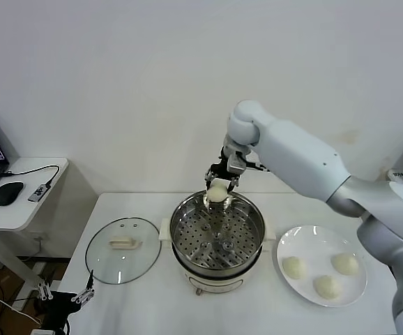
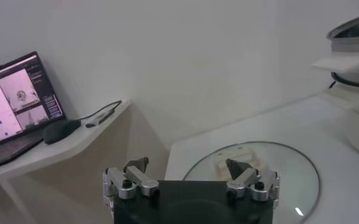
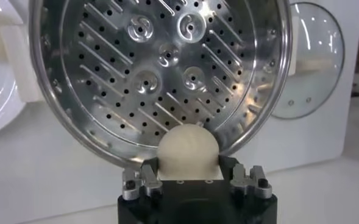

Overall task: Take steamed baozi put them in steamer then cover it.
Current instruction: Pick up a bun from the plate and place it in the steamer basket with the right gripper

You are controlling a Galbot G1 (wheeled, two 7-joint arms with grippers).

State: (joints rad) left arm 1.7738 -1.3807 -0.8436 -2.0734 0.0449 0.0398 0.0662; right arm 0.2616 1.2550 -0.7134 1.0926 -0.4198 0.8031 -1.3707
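— Stainless steel pot, centre of the white table (image 1: 118,307): that is the steamer (image 1: 217,239), yes?

— Yes. It has cream-white side handles and a perforated tray inside, and the tray is bare. Nothing lies in it yet.

— Where is the right gripper (image 1: 218,183)?

— Over the far rim of the steamer, at the end of the white arm that reaches in from the right. Its fingers are clamped on one baozi (image 1: 217,191), a smooth cream-white bun. In the right wrist view the bun (image 3: 188,152) sits between the two fingers, with the steamer's tray (image 3: 161,73) spread out behind it.

— Is the held bun touching the pot?

— It looks to be just above the far rim, at the edge of the opening. Whether it touches the metal, I cannot tell.

— And the other buns?

— Three of them are on a flat white plate (image 1: 291,241) to the right of the steamer: one on the left of the plate (image 1: 293,266), one to the far right (image 1: 345,263), one nearest (image 1: 326,285). They lie apart from each other.

— The cover?

— The glass cover (image 1: 123,250) lies flat on the table to the left of the steamer, close beside its left handle, bar handle up.

— The left gripper (image 1: 67,294)?

— Low at the near left, by the table's corner, near the cover's edge. Its jaws stand wide and hold nothing. The left wrist view shows its two fingers (image 2: 138,164) spread, with the cover (image 2: 277,170) on the table beyond.

— Anything else around?

— A small side desk (image 1: 20,209) at the far left carries a black mouse (image 1: 8,192) and a laptop (image 2: 14,109) with its screen lit.
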